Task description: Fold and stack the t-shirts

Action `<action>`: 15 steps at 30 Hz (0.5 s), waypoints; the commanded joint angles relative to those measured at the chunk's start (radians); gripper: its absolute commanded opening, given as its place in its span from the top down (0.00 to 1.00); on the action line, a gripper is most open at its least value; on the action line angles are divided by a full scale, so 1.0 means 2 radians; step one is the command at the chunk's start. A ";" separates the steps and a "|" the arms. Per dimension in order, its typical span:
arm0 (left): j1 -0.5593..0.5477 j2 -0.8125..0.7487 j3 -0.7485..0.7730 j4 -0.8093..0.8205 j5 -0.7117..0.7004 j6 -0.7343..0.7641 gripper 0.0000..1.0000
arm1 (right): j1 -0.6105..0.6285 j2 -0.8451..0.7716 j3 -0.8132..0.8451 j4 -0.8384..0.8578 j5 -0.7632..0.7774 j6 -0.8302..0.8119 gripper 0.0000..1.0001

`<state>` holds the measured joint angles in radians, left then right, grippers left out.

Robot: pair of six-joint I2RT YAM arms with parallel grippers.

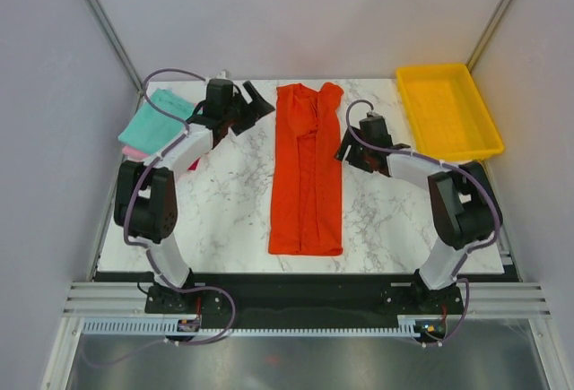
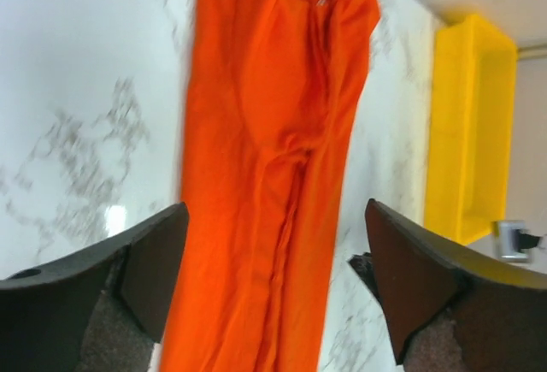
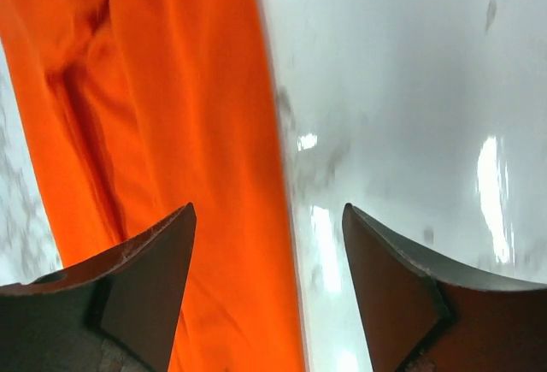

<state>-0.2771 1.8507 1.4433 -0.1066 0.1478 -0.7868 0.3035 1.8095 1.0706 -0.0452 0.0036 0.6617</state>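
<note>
The orange-red t-shirt (image 1: 307,170) lies folded into a long narrow strip down the middle of the marble table; it also shows in the left wrist view (image 2: 265,175) and the right wrist view (image 3: 162,115). The teal t-shirt (image 1: 157,121) lies folded at the far left on the pink t-shirt (image 1: 134,151), of which only an edge shows. My left gripper (image 1: 258,103) is open and empty, beside the strip's upper left (image 2: 273,261). My right gripper (image 1: 345,151) is open and empty, over the strip's right edge (image 3: 269,256).
A rigid yellow plastic tray (image 1: 447,110) stands at the far right corner, also seen in the left wrist view (image 2: 470,124). White walls enclose the table on three sides. The arm bases stand at the near edge.
</note>
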 commanded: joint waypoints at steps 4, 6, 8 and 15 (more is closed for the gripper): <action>-0.019 -0.170 -0.217 -0.030 0.018 0.014 0.15 | 0.051 -0.170 -0.134 -0.065 -0.034 0.009 0.25; -0.029 -0.217 -0.295 -0.031 0.016 0.016 0.16 | 0.066 -0.207 -0.165 -0.069 -0.043 0.020 0.27; -0.047 -0.284 -0.339 -0.032 0.008 0.015 0.16 | 0.091 -0.257 -0.203 -0.076 -0.040 0.029 0.28; -0.089 -0.424 -0.465 -0.067 0.031 0.007 0.18 | 0.159 -0.366 -0.281 -0.112 -0.038 0.063 0.41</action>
<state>-0.4335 1.0824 0.5686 -0.2222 0.1814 -0.7860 0.5743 1.1294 0.5400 -0.2375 -0.0700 0.7364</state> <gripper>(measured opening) 0.824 0.586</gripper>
